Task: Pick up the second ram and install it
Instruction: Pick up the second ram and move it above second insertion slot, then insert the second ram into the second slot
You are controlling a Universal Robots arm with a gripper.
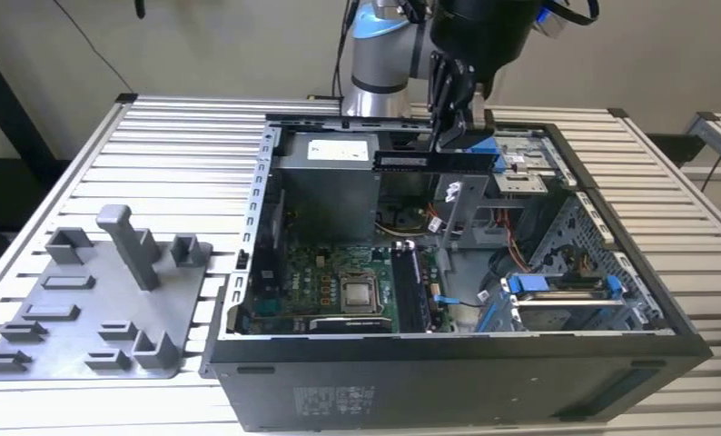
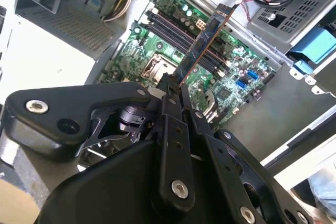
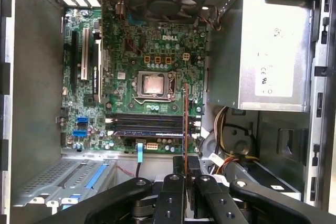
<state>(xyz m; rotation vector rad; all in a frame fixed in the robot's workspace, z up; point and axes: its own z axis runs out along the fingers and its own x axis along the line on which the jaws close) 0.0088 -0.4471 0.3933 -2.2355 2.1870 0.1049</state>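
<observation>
Pinching the ram by its two flat faces, the gripper hung above the open case. Its jaws were pressed together on the board near its middle, so that about half of the stick reached out free on each side of them. In the exterior view the ram lay about level, high over the case and well apart from the motherboard below. In the first wrist view it showed edge-on, as a thin line crossing over the slots beside the processor. I judged the stick to be light and stiff, so a small grip force was enough to carry it. It was also thin and fragile: the chips on its faces and the contact edge could be damaged by a hard squeeze or a side knock. The safe place to hold seemed to be the flat faces, away from the contact edge. With so much length free, either end could probably tilt if it met a slot unevenly
</observation>
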